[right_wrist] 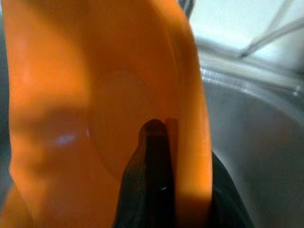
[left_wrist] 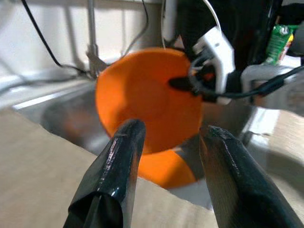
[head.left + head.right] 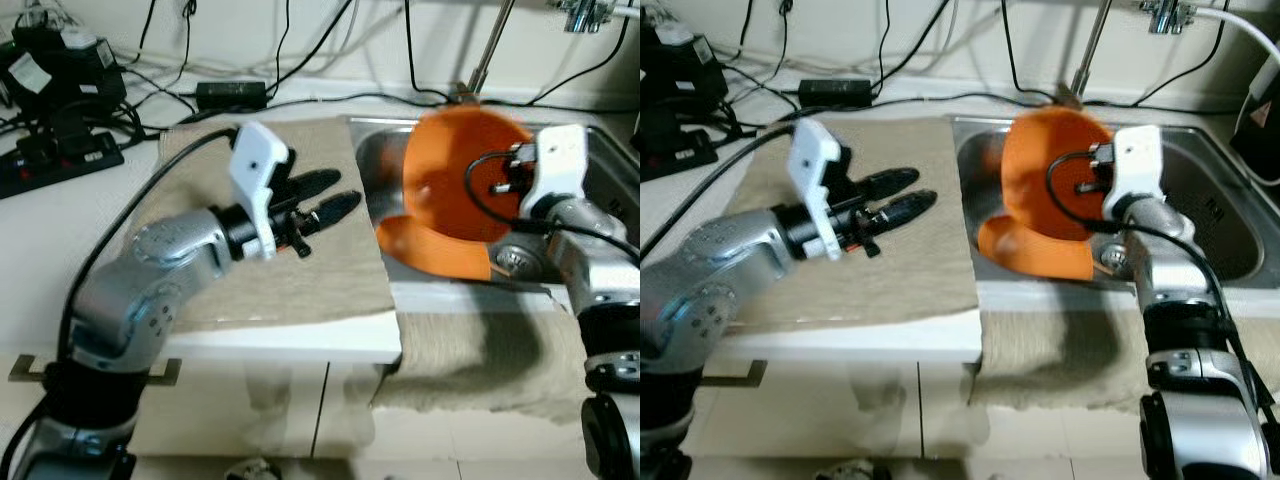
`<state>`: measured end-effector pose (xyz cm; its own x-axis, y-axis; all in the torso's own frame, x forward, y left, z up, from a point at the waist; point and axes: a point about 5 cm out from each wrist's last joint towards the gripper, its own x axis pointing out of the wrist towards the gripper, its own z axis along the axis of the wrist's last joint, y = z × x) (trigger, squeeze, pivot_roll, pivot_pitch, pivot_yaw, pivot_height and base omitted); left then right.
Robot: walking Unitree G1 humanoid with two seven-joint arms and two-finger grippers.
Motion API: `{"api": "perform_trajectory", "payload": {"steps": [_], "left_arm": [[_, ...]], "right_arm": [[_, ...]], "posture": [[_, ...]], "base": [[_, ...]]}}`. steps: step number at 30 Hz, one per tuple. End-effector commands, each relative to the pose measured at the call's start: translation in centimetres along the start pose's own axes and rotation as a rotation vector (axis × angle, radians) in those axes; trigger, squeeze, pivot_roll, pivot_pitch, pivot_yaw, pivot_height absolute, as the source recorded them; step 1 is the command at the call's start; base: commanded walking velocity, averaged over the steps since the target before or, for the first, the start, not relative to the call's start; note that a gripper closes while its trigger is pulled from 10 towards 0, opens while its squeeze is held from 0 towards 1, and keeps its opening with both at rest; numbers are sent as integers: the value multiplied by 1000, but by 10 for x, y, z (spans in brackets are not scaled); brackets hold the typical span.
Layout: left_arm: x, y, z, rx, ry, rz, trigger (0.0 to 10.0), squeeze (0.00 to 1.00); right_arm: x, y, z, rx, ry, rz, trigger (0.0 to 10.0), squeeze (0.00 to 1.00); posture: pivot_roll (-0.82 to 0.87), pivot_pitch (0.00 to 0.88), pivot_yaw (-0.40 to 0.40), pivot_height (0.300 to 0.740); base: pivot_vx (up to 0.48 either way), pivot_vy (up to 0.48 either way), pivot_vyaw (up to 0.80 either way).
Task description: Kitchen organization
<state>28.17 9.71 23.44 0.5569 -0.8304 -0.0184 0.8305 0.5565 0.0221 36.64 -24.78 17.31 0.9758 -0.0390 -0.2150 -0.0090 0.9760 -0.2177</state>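
An orange bowl (image 3: 445,180) is held up on edge over the steel sink (image 3: 600,165), its hollow facing my left. My right gripper (image 3: 497,186) is shut on the bowl's rim (image 1: 190,142), one finger (image 1: 152,180) inside the bowl. A second orange dish (image 3: 430,250) lies below it at the sink's front left. My left gripper (image 3: 335,197) hovers open over the beige mat (image 3: 300,280) on the counter, pointing at the bowl. Its two black fingers (image 2: 118,171) frame the bowl (image 2: 142,99) in the left wrist view.
A tap (image 3: 490,45) rises behind the sink. Cables, a power strip (image 3: 60,160) and an adapter (image 3: 230,93) lie on the counter at the back left. A beige cloth (image 3: 480,360) hangs over the front edge under the sink.
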Motion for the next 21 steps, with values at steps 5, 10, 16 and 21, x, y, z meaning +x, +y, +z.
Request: {"api": "perform_trajectory", "payload": {"steps": [5,10,16,21], "left_arm": [[11,-6,-13,-43,89,44,10000,0],[14,-6,-17,-72,111,66,10000,0],[17,-10,-17,-89,107,56,10000,0],[18,-11,-17,-93,115,58,10000,0]], "right_arm": [[11,6,-10,-9,81,50,10000,0],[15,21,-29,-9,173,142,10000,0],[17,26,-39,46,199,157,10000,937],[18,24,-41,48,205,151,10000,1000]], "posture": [[-49,0,-21,740],[-41,0,-23,740],[-43,0,-21,740],[-42,0,-21,740]], "base": [[0,0,0],[0,0,0],[0,0,0],[0,0,0]]}}
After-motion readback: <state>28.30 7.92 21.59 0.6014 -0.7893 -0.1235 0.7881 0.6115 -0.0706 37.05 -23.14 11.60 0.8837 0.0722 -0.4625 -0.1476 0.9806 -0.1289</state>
